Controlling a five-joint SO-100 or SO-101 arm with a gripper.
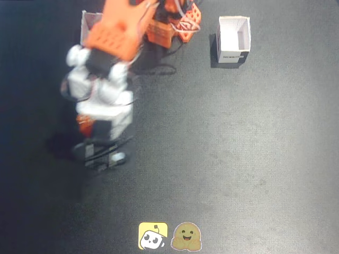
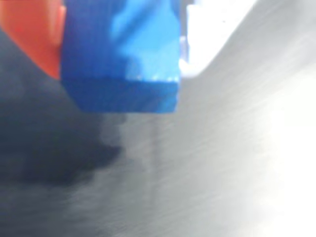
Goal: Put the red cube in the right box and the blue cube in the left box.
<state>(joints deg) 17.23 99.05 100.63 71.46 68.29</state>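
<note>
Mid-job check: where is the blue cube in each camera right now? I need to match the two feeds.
Fixed view: the blue cube cannot be made out; the blurred arm covers the left side of the mat, where it would be.
Wrist view: the blue cube fills the upper left, close to the lens, held between an orange claw finger and a white one.
Shared landmark: the dark mat below.

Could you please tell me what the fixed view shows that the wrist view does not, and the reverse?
Only the fixed view shows the whole arm, the open white box at upper right, another box partly hidden behind the arm, and two stickers. Only the wrist view shows the blue cube close up, held between an orange finger and a white one. Both show the dark mat.
</note>
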